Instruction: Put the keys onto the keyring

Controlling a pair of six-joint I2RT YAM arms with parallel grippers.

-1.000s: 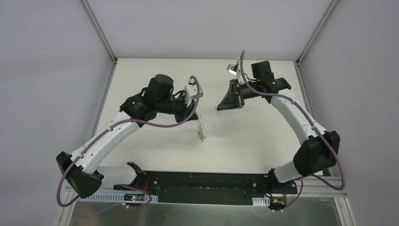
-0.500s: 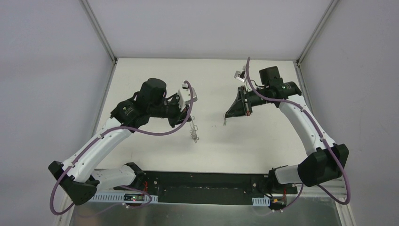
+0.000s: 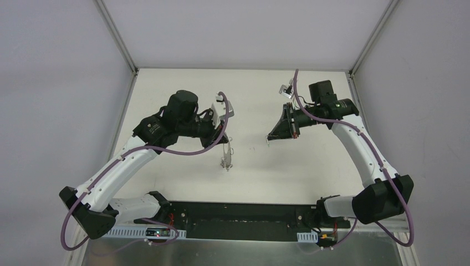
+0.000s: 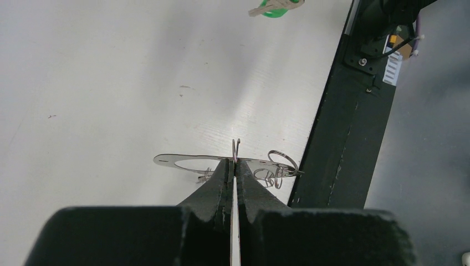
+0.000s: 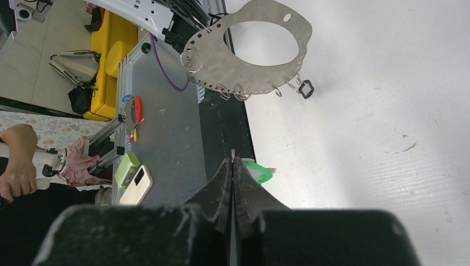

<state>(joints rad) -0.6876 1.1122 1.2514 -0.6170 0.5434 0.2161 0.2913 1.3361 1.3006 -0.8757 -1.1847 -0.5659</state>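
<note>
Top external view: left gripper [image 3: 224, 143] and right gripper [image 3: 270, 139] are hovering well apart, nothing joined yet. Left wrist: closed jaws are pinching the keyring [image 4: 166, 159] rim. Right wrist: closed jaws are apparently gripping the green key [image 5: 258, 172], threading remaining.

Both arms arched inward, wrists apparently level — left gripper [image 4: 234, 164] and right gripper [image 5: 233, 162] clamped tight.

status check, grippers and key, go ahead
Left gripper shut on keyring. Right gripper shut on key, apart from keyring. Not yet threaded; nothing between them.
</note>
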